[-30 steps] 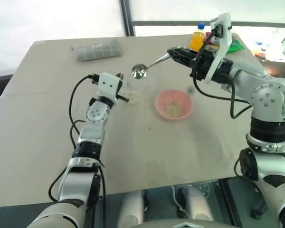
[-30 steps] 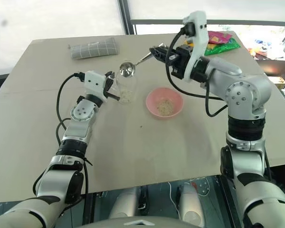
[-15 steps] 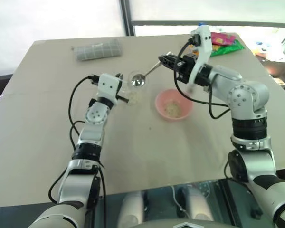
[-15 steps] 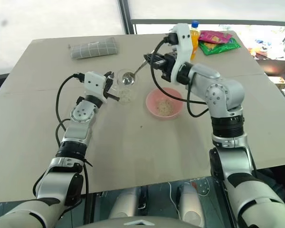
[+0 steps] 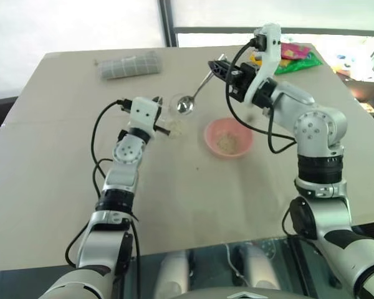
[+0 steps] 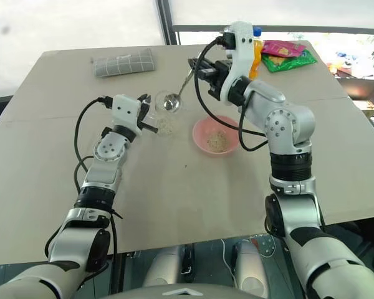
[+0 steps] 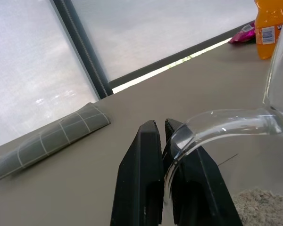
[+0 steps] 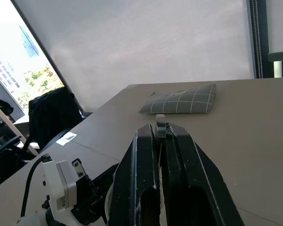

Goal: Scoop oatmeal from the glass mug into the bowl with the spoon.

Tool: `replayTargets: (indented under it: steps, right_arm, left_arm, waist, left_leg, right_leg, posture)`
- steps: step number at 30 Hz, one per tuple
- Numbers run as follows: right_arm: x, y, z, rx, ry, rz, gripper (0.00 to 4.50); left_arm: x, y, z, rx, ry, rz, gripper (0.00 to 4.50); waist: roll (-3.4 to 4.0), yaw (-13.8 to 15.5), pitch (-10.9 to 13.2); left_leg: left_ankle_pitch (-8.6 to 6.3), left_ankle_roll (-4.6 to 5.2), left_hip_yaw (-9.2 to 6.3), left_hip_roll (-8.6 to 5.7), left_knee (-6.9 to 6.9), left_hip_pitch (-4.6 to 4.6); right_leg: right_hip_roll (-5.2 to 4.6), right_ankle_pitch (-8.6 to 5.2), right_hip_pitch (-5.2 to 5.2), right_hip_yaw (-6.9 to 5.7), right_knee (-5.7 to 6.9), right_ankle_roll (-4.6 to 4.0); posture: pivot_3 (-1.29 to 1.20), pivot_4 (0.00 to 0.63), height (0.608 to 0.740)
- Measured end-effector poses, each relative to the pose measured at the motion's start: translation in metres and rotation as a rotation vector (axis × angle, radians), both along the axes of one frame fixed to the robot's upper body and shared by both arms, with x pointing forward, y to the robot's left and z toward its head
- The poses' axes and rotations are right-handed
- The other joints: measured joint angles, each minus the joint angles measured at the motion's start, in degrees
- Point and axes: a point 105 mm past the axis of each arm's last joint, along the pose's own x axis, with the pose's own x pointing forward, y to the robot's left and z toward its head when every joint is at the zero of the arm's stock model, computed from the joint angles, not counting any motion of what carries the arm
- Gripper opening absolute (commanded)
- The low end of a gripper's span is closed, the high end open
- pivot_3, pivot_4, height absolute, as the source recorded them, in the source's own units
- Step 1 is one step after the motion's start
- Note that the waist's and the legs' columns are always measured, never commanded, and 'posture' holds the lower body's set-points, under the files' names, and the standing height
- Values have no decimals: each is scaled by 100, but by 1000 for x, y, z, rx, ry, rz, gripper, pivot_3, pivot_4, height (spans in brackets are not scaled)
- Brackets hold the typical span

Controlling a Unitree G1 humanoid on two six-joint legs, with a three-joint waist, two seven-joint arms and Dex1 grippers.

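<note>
The glass mug point(image 5: 177, 119) stands on the table left of the pink bowl point(image 5: 209, 132), with pale oatmeal point(image 6: 165, 128) in its bottom. My left gripper point(image 7: 159, 127) is shut on the mug's clear handle point(image 7: 217, 121). Raised behind the mug and bowl, my right gripper point(image 5: 219, 67) is shut on the end of the spoon's handle point(image 8: 160, 123). The silver spoon point(image 5: 186, 106) slants down to the left, its oval end sitting in the mug's mouth. More oatmeal point(image 5: 226, 144) lies in the bowl.
A folded grey checked cloth point(image 5: 128, 65) lies at the back left. An orange bottle point(image 6: 256, 43) with a blue cap and bright snack packets point(image 6: 288, 55) sit at the back right, behind my right arm. The table point(image 5: 193, 199) is bare towards its near edge.
My right arm swung left and lowered the spoon, whose oval end went from above the mug into its mouth. The left gripper and mug stayed put.
</note>
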Motion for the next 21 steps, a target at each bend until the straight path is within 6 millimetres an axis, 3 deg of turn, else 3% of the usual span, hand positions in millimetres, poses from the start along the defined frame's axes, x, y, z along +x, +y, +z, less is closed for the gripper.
replayTargets:
  steps: [7, 21]
  right_arm:
    - [-8, 21, -18, -90, -42, 1, 0]
    - [-2, 24, -44, -211, -126, -37, 0]
  left_arm:
    - [4, -15, 13, 26, -19, -42, 46]
    - [5, -19, 7, 12, 17, -51, 46]
  waist:
    - [0, -5, 0]
    - [-2, -5, 1]
  left_leg:
    - [0, 0, 1, 0, 0, -1]
    - [0, -1, 0, 0, 0, -1]
  right_leg:
    - [0, 0, -1, 1, 0, 0]
    - [1, 0, -1, 0, -2, 0]
  posture:
    - [0, 150, 718]
    - [0, 150, 718]
